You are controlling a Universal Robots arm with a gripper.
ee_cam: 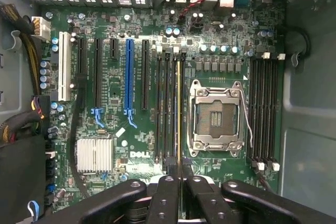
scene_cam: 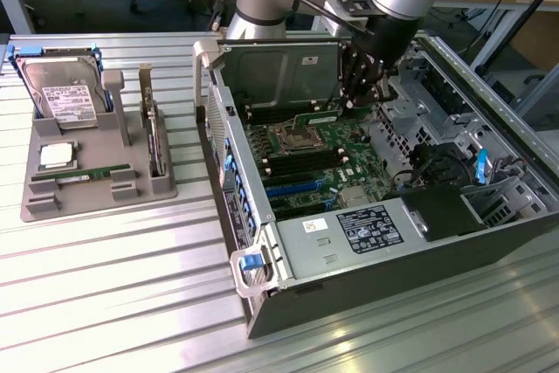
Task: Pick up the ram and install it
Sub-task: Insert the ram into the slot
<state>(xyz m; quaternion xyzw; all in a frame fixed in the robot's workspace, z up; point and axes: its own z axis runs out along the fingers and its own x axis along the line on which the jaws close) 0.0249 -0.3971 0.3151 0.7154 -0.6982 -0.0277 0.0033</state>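
My gripper (scene_cam: 348,104) is down inside the open computer case (scene_cam: 262,303), shut on the ram (scene_cam: 316,117), a thin green stick held level just above the motherboard (scene_cam: 319,163). In the wrist view the ram (ee_cam: 178,108) appears edge-on as a thin yellowish line between my closed black fingers (ee_cam: 165,195). It is lined up along the black memory slots (ee_cam: 167,108) beside the empty silver processor socket (ee_cam: 215,116). I cannot tell whether it touches a slot.
A grey tray (scene_cam: 35,207) at the exterior view's left holds a hard drive (scene_cam: 61,93), a square silver processor chip (scene_cam: 55,156) and another green stick (scene_cam: 74,177). The case walls, power supply (scene_cam: 349,238) and cables (scene_cam: 437,163) hem in the motherboard.
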